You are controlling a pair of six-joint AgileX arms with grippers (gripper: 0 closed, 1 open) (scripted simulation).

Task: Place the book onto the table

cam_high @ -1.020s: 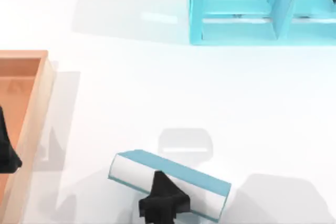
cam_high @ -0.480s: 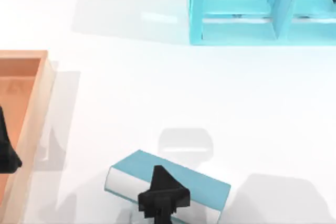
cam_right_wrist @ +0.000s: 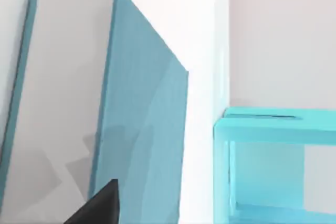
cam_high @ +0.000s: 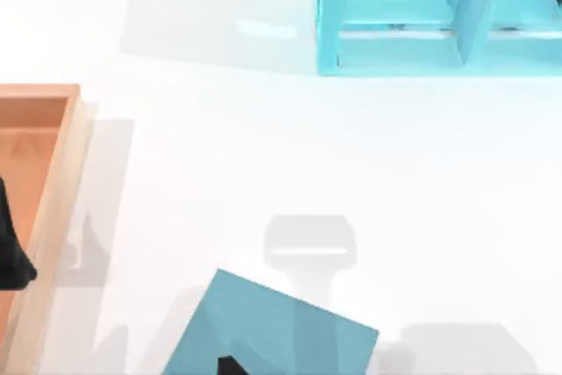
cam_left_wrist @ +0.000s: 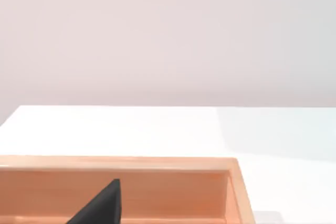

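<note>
The right hand was barely in sight at the near edge of the tabletop, a dark tip against the book; whether its fingers were closed could not be told. The book's teal cover lay broad just beyond that tip, its white page edges beside the finger in the right wrist view. The shelf unit stood far ahead. The left hand sat parked over the wooden tray, its fingers' state unclear.

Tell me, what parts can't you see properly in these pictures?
- The book: top view's bottom edge cuts off its near part.
- Right gripper: a dark tip shows; the same edge cuts off its fingers.
- Left gripper: top view's left edge cuts it.
- Shelf unit: cropped at top and right.
</note>
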